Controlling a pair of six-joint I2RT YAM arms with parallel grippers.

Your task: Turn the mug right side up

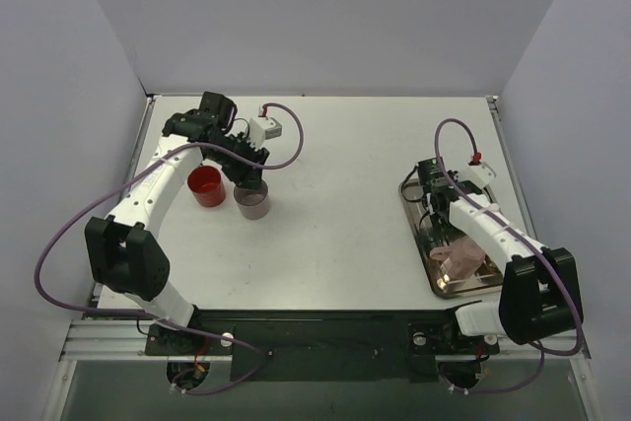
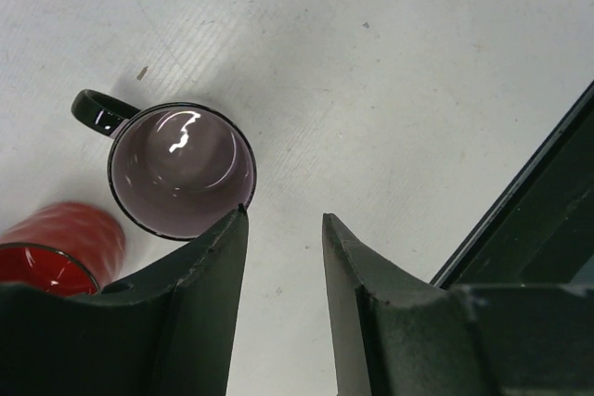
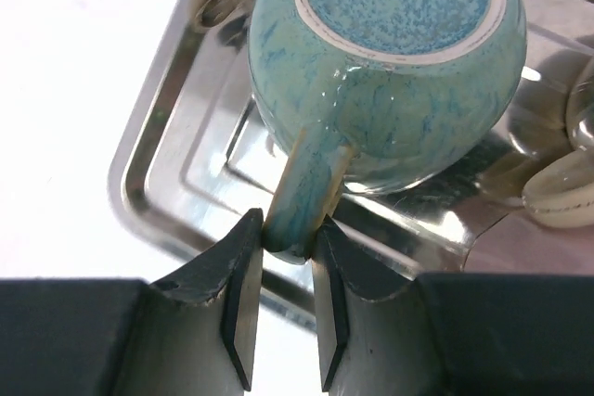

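Speckled teal ceramic mug (image 3: pixel 390 62) lies base-up in steel tray (image 3: pixel 158 183), handle (image 3: pixel 302 187) pointing at right tool (image 3: pixel 286 220), which is clamped on it; left tool (image 2: pixel 285 215) half-open, empty.

Speckled teal mug (image 3: pixel 399 90), silver tray (image 3: pixel 148 183), red cup (image 2: pixel 65 234), black-rimmed mauve mug (image 2: pixel 181 169)

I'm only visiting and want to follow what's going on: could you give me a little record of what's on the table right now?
Blue-green mug: upside down, base showing, on metal tray
Right gripper: shut on the mug's handle
Left gripper: open, nothing between its fingers
Mauve mug: upright, beside the left gripper
Red cup: next to the mauve mug
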